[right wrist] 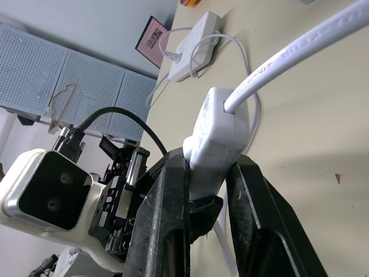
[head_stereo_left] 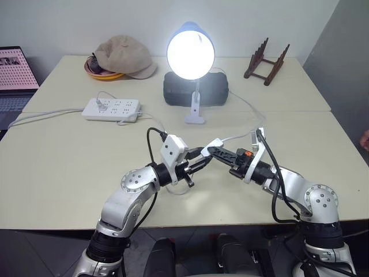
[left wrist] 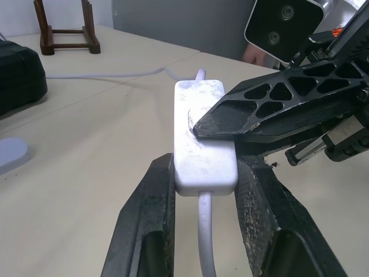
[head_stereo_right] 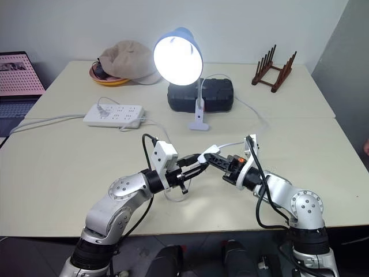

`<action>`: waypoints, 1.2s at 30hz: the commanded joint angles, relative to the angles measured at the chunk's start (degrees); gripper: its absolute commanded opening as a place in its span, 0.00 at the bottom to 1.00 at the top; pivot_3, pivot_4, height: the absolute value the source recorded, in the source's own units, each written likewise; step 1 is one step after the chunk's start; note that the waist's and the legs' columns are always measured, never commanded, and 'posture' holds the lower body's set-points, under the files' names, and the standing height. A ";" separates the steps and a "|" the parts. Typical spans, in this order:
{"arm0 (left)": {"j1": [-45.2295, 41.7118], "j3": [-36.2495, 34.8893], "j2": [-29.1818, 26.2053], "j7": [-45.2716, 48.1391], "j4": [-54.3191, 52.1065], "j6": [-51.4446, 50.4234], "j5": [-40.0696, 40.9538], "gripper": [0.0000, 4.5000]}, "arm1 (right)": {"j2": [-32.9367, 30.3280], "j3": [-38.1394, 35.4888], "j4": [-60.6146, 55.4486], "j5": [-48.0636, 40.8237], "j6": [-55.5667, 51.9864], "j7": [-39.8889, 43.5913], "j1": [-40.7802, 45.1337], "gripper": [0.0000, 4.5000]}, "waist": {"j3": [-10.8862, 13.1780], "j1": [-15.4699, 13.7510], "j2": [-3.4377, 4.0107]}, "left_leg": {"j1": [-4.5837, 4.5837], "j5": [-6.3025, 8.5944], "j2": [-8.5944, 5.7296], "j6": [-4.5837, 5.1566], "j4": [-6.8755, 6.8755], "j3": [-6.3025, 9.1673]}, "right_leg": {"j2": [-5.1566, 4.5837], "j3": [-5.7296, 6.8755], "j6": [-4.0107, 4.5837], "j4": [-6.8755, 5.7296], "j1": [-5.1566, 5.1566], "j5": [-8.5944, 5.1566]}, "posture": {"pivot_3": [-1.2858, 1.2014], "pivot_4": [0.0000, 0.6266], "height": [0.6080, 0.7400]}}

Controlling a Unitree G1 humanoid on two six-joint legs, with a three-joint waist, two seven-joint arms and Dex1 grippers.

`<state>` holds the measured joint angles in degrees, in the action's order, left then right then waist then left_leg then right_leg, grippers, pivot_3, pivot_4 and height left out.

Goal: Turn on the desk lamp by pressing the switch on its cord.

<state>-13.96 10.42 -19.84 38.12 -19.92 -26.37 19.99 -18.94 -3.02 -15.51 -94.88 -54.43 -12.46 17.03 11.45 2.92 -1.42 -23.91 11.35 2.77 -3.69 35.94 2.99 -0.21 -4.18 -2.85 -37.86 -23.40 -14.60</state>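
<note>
Between your hands above the bench [head_stereo_left: 69, 173], the switch [left wrist: 203, 138] lies lengthwise in the left hand [left wrist: 204, 190], clamped on it, while the right hand [left wrist: 199, 128] pinches its rocker crosswise, and the desk lamp [head_stereo_left: 191, 52] is lit

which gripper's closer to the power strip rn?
Left. The left gripper sits on the power strip's side, shut on the switch; the right gripper squeezes it from the far side.

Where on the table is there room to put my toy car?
Bare patches: the near-left tabletop, in front of the power strip, and the far right between the wooden rack and the right gripper. It is crowded around the desk lamp, hat and both grippers on the switch.
</note>
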 commanded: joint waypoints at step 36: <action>-16.94 -12.87 -23.23 24.99 18.46 -6.58 3.17 0.98 | -32.83 2.19 -11.85 55.93 16.78 52.33 -3.81 1.00 | 0.12 -0.51 0.10 | -0.60 0.00 -0.01 0.00 0.02 -0.03 | -0.01 0.04 -0.38 -0.11 -0.66 0.18 | 0.52 0.24 1.00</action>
<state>-33.85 4.63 -38.01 64.17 3.20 -30.82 21.72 -48.80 1.30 -28.11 -38.31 -38.18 33.55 10.74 11.57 2.41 -1.31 -24.50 11.35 2.76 -3.68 35.98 2.94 -0.23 -4.15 -3.23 -37.98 -24.08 -14.42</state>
